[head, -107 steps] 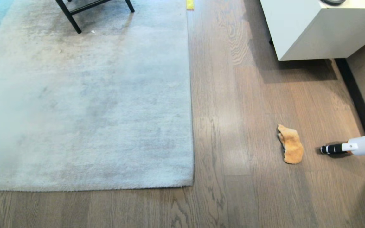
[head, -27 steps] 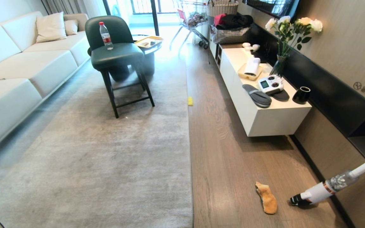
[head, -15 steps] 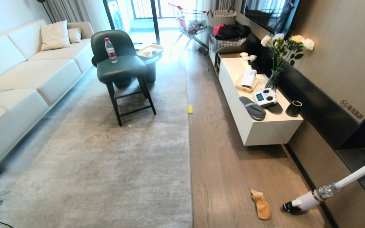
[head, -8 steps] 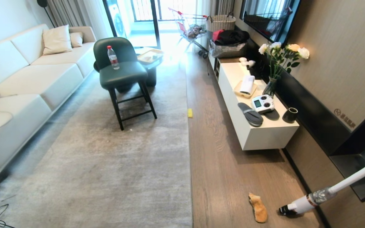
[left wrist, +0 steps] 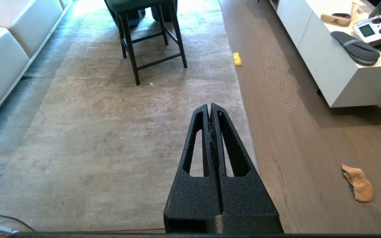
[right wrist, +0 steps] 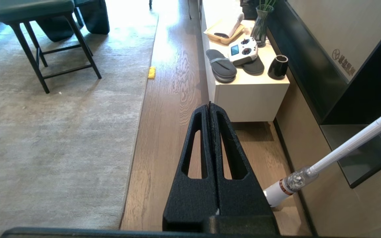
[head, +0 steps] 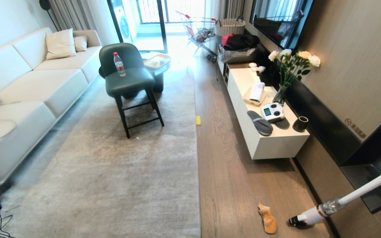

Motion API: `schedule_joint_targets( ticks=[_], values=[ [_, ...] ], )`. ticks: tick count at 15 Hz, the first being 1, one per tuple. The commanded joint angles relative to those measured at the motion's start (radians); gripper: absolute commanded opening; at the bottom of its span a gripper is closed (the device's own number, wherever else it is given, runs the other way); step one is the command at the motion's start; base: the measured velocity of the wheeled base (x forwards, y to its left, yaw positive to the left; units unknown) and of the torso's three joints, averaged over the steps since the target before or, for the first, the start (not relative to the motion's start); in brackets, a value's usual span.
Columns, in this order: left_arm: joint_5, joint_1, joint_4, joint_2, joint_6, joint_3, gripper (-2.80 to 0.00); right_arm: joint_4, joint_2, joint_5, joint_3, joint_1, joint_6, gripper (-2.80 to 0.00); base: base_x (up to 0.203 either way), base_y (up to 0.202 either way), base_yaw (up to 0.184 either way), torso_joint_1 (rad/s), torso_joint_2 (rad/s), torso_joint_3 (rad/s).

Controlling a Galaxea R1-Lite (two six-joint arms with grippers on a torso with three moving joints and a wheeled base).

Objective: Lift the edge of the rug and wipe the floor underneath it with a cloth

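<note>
Head view: the rug (head: 111, 172) is lying flat over the left and middle of the floor (head: 236, 185), its right edge (head: 197, 185) running straight away from the camera. The cloth (head: 267, 218) is lying crumpled on bare planks to the right of that edge, well apart from it and near a white vacuum (head: 313, 215) leaning in from the right. A chair (head: 127, 79) is standing on the far part of the rug, a bottle (head: 119, 64) upright on its seat. A small yellow block (head: 198, 120) is sitting just beside the edge, farther off. A white cabinet (head: 270, 145) is lining the right wall. Neither arm is showing here.

Left wrist view: the left gripper (left wrist: 210, 106) is hanging above the rug near its edge, fingers (left wrist: 197, 138) pressed together and holding nothing. The cloth (left wrist: 357, 182) is lying on the floor well off to one side.

Right wrist view: the right gripper (right wrist: 209, 105) is hanging above the planks between rug and cabinet, fingers (right wrist: 195, 145) pressed together, empty. The cloth is not showing here.
</note>
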Motion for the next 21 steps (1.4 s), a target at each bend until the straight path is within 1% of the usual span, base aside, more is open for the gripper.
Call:
schedule_joint_targets(
  ticks=[1, 10, 21],
  values=[
    [0.001, 0.0, 0.0, 0.001, 0.0, 0.0, -2.8, -0.001, 0.002, 0.0, 0.0, 0.0, 0.0, -2.8, 0.0, 0.0, 0.0, 0.145, -0.33, -0.183],
    [0.001, 0.0, 0.0, 0.001, 0.0, 0.0, -2.8, -0.001, 0.002, 0.0, 0.0, 0.0, 0.0, -2.8, 0.0, 0.0, 0.0, 0.145, -0.32, -0.175],
    [0.001, 0.0, 0.0, 0.001, 0.0, 0.0, -2.8, 0.0, 0.002, 0.0, 0.0, 0.0, 0.002, -2.8, 0.0, 0.0, 0.0, 0.084, -0.17, -0.091]
  ],
)
